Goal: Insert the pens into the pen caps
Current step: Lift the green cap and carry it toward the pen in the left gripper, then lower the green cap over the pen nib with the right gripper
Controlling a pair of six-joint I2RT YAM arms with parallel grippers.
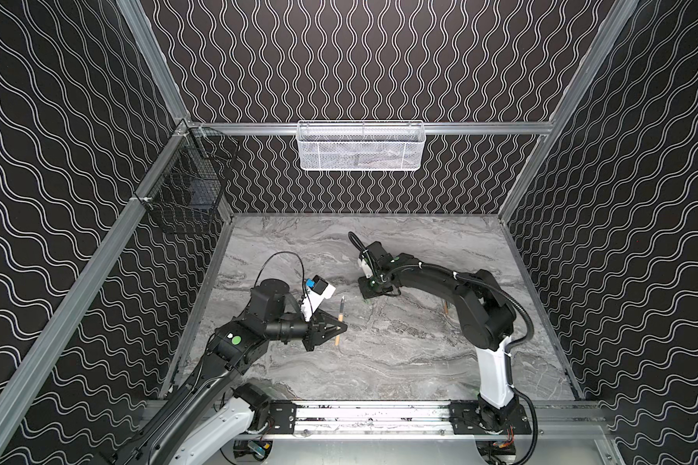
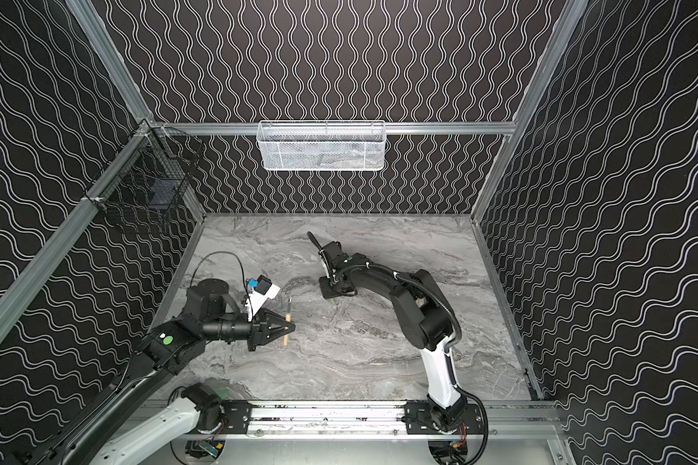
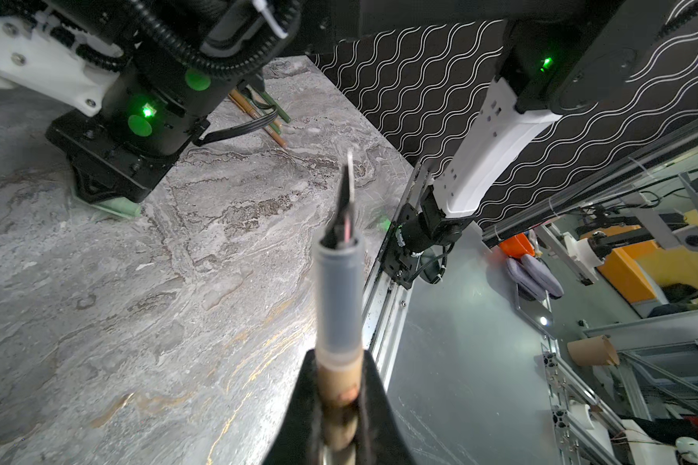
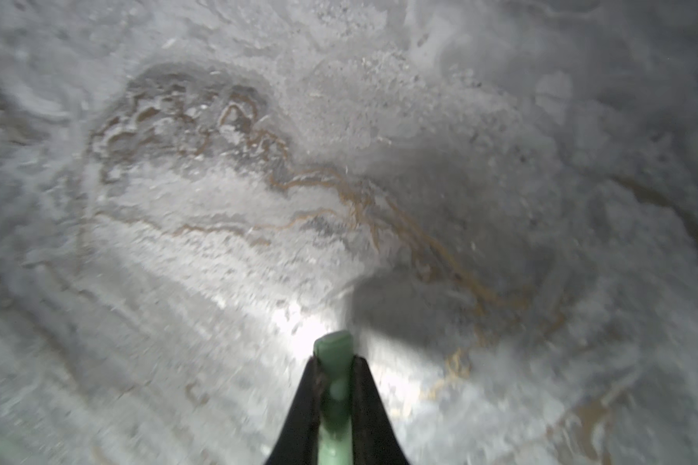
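My left gripper is shut on a tan-orange pen and holds it above the marble table, dark tip pointing towards the back wall. In the left wrist view the pen juts out from the shut left gripper, with a grey section and a thin dark tip. My right gripper points straight down at the table's middle. In the right wrist view the right gripper is shut on a pale green pen cap. Several more pens, tan-orange and green, lie behind the right arm.
A white mesh basket hangs on the back wall and a black wire basket on the left wall. An aluminium rail runs along the table's front edge. One tan-orange pen end shows beside the right arm.
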